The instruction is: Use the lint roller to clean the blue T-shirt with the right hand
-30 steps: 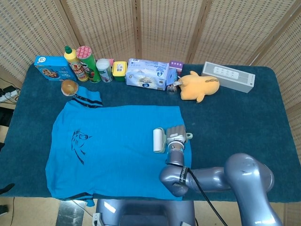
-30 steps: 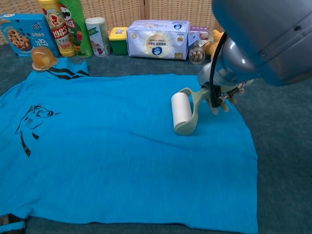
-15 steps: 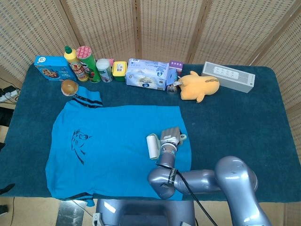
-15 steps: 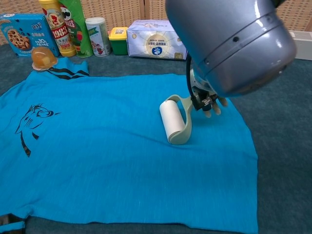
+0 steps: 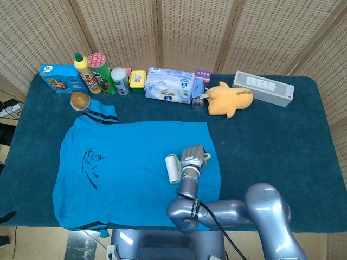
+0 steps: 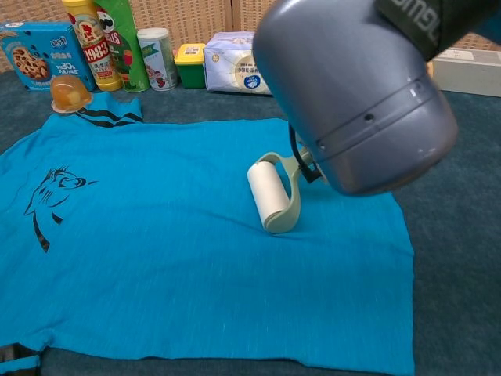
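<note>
The blue T-shirt [image 5: 130,162] [image 6: 156,235] lies flat on the dark blue table cover, a dark print on its left part. The lint roller [image 5: 172,168] [image 6: 268,196], white roll in a pale green frame, rests on the shirt's right half. My right hand [image 5: 193,157] grips its handle from the right side. In the chest view the right arm's grey casing hides the hand. My left hand shows in neither view.
Along the table's back edge stand a cookie box [image 5: 58,77], bottles and cans [image 5: 97,73], a tissue pack [image 5: 171,85], a yellow plush toy [image 5: 230,99] and a grey box [image 5: 264,88]. A small round orange thing [image 5: 79,100] sits by the shirt collar.
My right hand has rolled the lint roller leftward over the shirt, away from its right edge. The arm casing now covers more of the chest view.
</note>
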`<state>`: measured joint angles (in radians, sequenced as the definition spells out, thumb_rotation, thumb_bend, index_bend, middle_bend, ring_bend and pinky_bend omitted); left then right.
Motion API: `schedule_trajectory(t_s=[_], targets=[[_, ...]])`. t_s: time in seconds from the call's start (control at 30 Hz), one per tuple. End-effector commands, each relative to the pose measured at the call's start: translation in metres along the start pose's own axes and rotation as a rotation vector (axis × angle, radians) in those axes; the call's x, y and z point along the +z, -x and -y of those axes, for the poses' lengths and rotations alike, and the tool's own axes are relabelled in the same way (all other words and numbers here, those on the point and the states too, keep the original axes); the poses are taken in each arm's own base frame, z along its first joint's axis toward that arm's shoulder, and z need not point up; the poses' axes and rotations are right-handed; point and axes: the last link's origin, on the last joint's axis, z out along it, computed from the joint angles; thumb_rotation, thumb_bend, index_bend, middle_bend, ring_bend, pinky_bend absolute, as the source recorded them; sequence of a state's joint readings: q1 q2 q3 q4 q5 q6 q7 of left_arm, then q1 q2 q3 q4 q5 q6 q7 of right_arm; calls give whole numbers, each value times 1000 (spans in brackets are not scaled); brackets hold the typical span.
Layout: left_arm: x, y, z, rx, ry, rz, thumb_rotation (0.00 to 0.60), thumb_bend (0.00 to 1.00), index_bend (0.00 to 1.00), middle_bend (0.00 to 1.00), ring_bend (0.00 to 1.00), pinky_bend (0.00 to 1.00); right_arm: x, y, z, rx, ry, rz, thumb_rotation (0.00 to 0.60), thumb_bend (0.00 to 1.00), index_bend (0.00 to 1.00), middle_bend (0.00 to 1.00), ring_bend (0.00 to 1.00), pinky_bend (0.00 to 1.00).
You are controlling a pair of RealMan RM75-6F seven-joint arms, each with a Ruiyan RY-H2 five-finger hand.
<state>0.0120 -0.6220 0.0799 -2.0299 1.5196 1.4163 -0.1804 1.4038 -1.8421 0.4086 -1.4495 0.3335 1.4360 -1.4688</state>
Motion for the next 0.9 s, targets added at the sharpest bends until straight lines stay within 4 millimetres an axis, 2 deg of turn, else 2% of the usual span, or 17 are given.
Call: schedule_trajectory(t_s=[0.03,0.33,0.53,0.7,0.9], targets=[[0,0,0,1,1,2,600,83,0,0,0,5,7,6,-12,-4,20,-13,600,1000,587,712,685,1000],[0,4,-4,15,-1,6,600,83,0,0,0,5,36,28,-70,-20,131,-54,600,1000,587,712,685,1000],[0,6,-6,27,-4,8,600,81,0,0,0,5,49,37,-100,-22,186,-70,600,1000,587,713,685,1000],[1,8,-8,35,-5,10,600,81,0,0,0,5,52,40,-110,-5,196,-63,600,1000,587,713,685,1000],[1,8,-8,35,-7,10,600,82,0,0,0,5,42,34,-97,-11,174,-85,600,1000,587,713,685,1000]])
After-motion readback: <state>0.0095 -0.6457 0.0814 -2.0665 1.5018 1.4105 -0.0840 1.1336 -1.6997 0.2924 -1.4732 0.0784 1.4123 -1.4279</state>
